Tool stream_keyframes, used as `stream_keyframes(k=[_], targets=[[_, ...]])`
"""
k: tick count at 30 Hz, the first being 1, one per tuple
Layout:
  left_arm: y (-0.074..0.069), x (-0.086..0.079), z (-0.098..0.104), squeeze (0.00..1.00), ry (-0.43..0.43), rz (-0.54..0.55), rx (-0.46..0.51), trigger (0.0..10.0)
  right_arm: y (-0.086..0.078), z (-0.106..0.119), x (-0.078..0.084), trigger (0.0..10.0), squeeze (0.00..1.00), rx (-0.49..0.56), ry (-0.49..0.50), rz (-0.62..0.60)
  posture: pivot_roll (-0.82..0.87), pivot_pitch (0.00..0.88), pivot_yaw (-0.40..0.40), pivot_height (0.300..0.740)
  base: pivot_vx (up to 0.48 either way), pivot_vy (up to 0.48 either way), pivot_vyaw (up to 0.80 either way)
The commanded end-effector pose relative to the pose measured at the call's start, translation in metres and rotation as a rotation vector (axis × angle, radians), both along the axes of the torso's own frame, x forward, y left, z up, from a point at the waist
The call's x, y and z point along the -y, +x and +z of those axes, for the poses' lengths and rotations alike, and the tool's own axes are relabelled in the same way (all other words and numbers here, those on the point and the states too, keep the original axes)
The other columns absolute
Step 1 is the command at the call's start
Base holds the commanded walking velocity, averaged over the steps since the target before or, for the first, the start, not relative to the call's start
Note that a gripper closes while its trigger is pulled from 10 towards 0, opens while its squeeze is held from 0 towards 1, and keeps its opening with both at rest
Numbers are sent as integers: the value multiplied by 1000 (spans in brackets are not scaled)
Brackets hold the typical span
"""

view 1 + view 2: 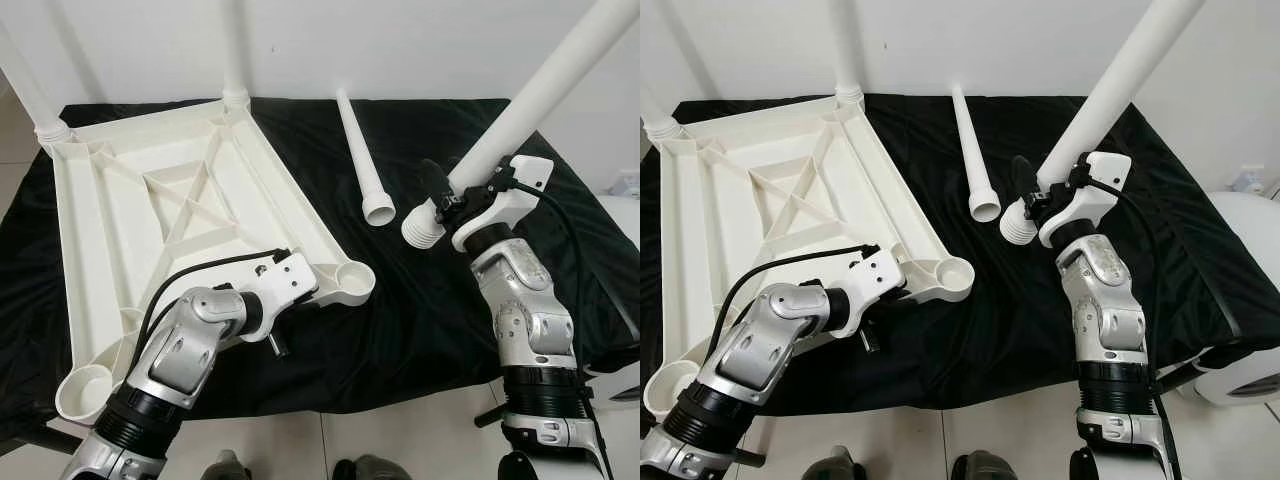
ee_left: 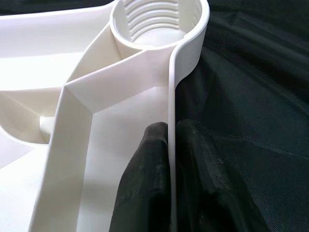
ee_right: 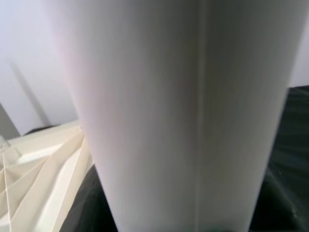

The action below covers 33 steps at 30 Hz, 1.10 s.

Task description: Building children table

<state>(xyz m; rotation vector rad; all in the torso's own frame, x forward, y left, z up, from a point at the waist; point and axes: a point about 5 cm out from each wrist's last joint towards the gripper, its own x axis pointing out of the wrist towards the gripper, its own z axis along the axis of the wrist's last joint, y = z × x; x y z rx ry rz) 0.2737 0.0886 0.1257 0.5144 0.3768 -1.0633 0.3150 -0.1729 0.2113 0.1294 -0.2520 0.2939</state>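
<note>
Already two legs stand screwed into the upturned tabletop (image 1: 150,210) at frame left, whose rim the left gripper (image 2: 169,145) pinches; the right gripper (image 1: 445,195) clamps a third leg (image 1: 520,110) mid-frame, another leg (image 1: 362,160) lies loose.

This looks like a plain room in a home, used as a work corner. A low table covered with a black cloth (image 1: 420,330) stands against a bare white wall (image 1: 400,45). The floor (image 1: 400,440) at the table's near edge has pale tiles. On the cloth lie white plastic furniture parts (image 1: 150,200).
</note>
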Motion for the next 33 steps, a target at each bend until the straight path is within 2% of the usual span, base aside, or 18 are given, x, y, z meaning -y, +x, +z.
stream_keyframes(k=[1, 2, 3, 8, 9, 14, 20, 29, 31, 33], targets=[[2, -14, -23, 0, 84, 139, -21, 6745, 0, -2, 0, 10000, 0, -18, -25, 0, 6, 29, -38, 740, 0, 0, 0], [2, -15, -24, 0, 84, 140, -23, 6745, 0, -3, -1, 10000, 0, -27, -33, 7, 5, 30, -40, 740, 0, 0, 0], [2, -16, -24, 0, 85, 141, -25, 0, 0, -4, -2, 10000, 0, -32, -41, 15, 5, 31, -43, 740, 0, 0, 0], [2, -17, -26, 0, 80, 143, -28, 0, 0, -5, -5, 10000, 0, -32, -55, 35, 5, 33, -47, 740, 0, 0, 0], [2, -18, -28, 0, 93, 153, -31, 10000, -1, -5, -7, 10000, 0, -27, -59, 46, 4, 33, -48, 740, 0, 0, 0], [2, -21, -32, 0, 124, 158, -26, 10000, -3, -3, -12, 10000, 0, 3, -64, 81, 2, 33, -54, 740, 0, 0, 0], [2, -23, -35, 0, 141, 157, -21, 10000, -5, -1, -22, 10000, 0, 13, -19, 164, 5, 28, -62, 740, 0, 0, 0], [5, -24, -33, 0, 139, 173, -12, 10000, -9, -10, -38, 10000, 0, -26, 47, 254, 7, 24, -65, 740, 0, 0, 0], [4, -23, -32, 0, 136, 170, -8, 10000, -9, -21, -47, 10000, 0, -70, 62, 284, 12, 18, -62, 740, 0, 0, 0], [4, -23, -32, 0, 136, 170, -8, 10000, -9, -21, -47, 10000, 0, -70, 62, 284, 12, 18, -62, 740, 0, 0, 0]])
